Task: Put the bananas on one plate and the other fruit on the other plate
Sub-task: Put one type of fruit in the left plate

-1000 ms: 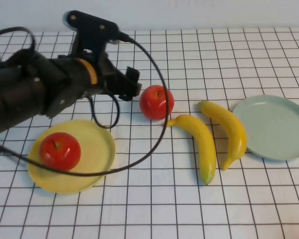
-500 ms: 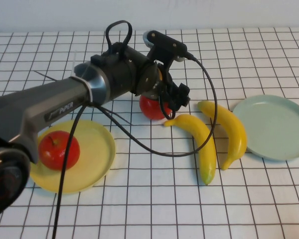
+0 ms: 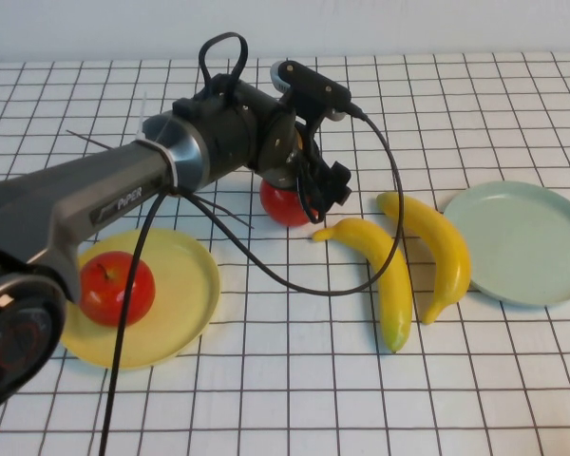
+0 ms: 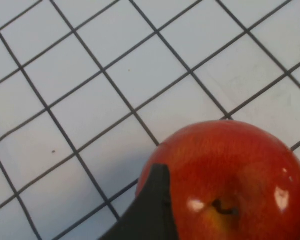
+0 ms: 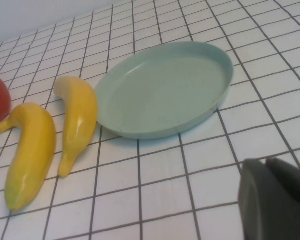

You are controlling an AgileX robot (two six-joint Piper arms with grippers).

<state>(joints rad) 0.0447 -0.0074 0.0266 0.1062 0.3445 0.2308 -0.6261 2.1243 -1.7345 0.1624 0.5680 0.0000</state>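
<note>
A: One apple (image 3: pixel 115 288) sits on the yellow plate (image 3: pixel 185 290); the bananas (image 3: pixel 380 275) lie mid-bench.
B: Left claw (image 3: pixel 325 187) hangs wide open, empty, over the second apple (image 3: pixel 281 204). Straddle its widest part before closing.
A: Right claw (image 5: pixel 275 202)?
B: Shut, empty, near the blue-green plate (image 3: pixel 527 242).

White black-gridded tabletop (image 3: pixel 266 399) against a plain pale wall (image 3: pixel 408 24).

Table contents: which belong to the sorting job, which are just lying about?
Job: apple on the cloth, under the open left gripper; apple on yellow plate; two bananas; blue-green plate; shut right gripper.
Lying about: nothing; only the checked cloth.
</note>
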